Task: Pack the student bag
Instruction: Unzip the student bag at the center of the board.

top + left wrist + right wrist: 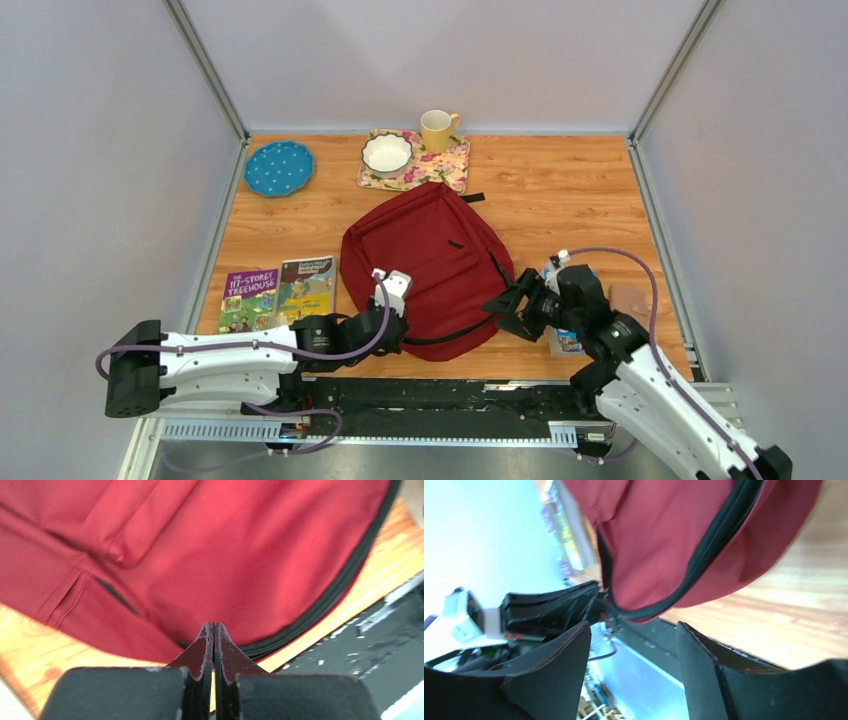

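Observation:
The student bag [425,265] is a dark red backpack lying flat in the middle of the table, its black zipper [330,597] running round its near edge. My left gripper [392,318] is shut, with its tips [214,626] right at the bag's near-left zipper edge. Nothing shows between the jaws. It also shows in the right wrist view [559,611], touching the bag's edge. My right gripper [512,305] is open and empty [634,640], just off the bag's near-right edge [664,540].
Two picture books [277,291] lie left of the bag. A blue plate [279,168], a white bowl [386,153] and a yellow mug [437,130] on a floral mat [448,168] stand at the back. A blue book [570,343] lies under my right arm.

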You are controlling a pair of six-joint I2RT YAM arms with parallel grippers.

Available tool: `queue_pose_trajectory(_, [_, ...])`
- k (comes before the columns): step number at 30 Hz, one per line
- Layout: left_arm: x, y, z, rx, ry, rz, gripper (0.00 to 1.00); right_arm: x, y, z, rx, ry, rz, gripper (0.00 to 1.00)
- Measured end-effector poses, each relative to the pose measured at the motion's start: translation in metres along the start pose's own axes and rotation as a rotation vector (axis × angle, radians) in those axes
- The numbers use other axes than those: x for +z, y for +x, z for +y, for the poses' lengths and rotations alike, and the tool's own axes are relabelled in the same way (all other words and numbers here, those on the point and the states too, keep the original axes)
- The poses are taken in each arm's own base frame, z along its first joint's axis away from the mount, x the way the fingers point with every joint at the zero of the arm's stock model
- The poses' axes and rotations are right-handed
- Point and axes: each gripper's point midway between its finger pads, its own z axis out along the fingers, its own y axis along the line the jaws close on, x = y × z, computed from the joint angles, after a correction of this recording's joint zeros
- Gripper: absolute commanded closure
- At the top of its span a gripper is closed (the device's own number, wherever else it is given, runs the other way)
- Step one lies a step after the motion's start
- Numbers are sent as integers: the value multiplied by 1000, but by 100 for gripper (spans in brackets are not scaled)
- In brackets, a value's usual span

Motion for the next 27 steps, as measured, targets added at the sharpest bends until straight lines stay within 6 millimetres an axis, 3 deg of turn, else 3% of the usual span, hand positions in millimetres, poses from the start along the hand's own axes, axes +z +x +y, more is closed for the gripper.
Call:
queue_pose_trajectory(3, [2,-14,-20,-1,54,-9,100,-15,17,11,78,-103,5,14])
queue_pose_trajectory(7, [5,-25,-39,8,102,-9,100,-16,40,6,171,-101,68,14])
queue_pose_trajectory(12, [9,-21,-50,22,140,23,100,-3,62,-1,242,-19,134,13])
queue_pose_trajectory(17, [9,-17,-56,22,169,43,100,26,72,-5,291,70,152,16])
queue_pose_trajectory(20, [8,-16,-59,20,183,47,100,40,70,-6,323,95,129,35])
queue_pose_trajectory(22, [8,-16,-60,20,189,48,100,45,65,-6,344,97,103,65])
queue_pose_trajectory(23, [8,-16,-60,19,189,48,100,48,63,-5,353,95,88,86])
queue_pose_trajectory(25, [8,-17,-59,19,187,45,100,49,59,-4,361,87,68,100])
queue_pose_trajectory(27, [7,-18,-57,18,179,35,100,50,57,-5,379,83,55,100])
